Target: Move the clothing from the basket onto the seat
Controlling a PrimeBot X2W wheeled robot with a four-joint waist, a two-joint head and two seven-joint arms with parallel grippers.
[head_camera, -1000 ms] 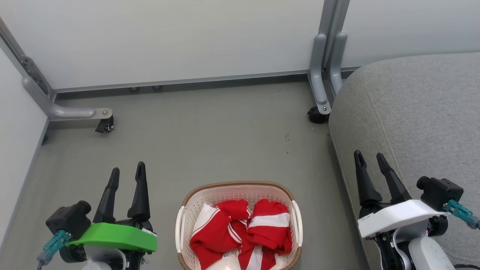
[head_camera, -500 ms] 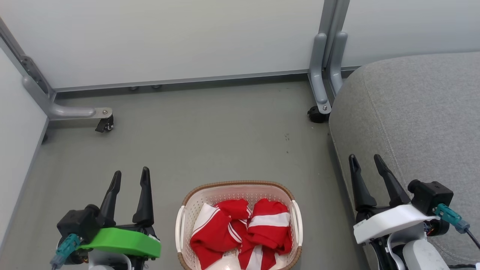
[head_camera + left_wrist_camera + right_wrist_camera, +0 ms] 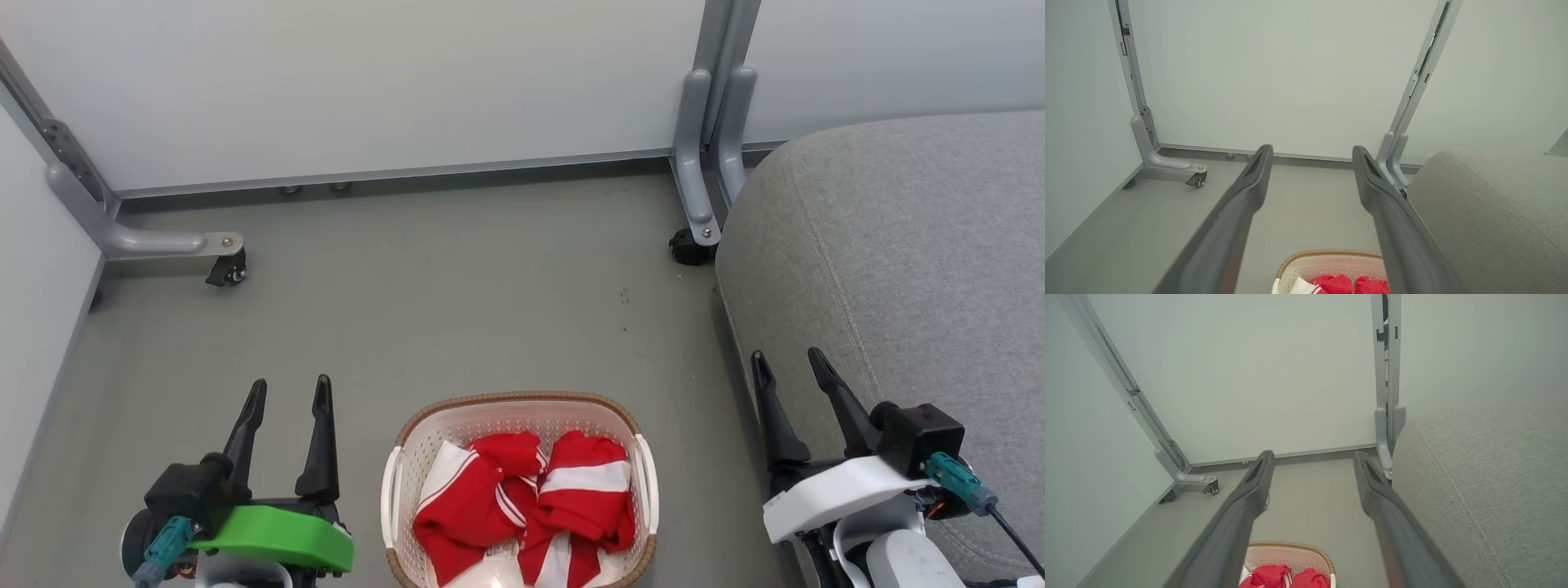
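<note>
1. You face a smooth grey floor (image 3: 457, 286), closed in by pale partition panels (image 3: 367, 82) on grey metal feet, with one castor (image 3: 230, 271) at far left.
2. The red-and-white clothing (image 3: 522, 506) lies crumpled in the laundry basket (image 3: 514, 402), which stands on that floor between your arms.
3. The grey woven seat (image 3: 914, 245) stands to the basket's right, apart from it.
4. Your left gripper (image 3: 291, 382) and right gripper (image 3: 786, 354) both have their jaws spread and hold nothing.

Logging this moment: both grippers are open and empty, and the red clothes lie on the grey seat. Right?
Not quite. The left gripper and right gripper are open and empty, but the head view shows the red clothes in the basket, beside the seat, not on it.
</note>
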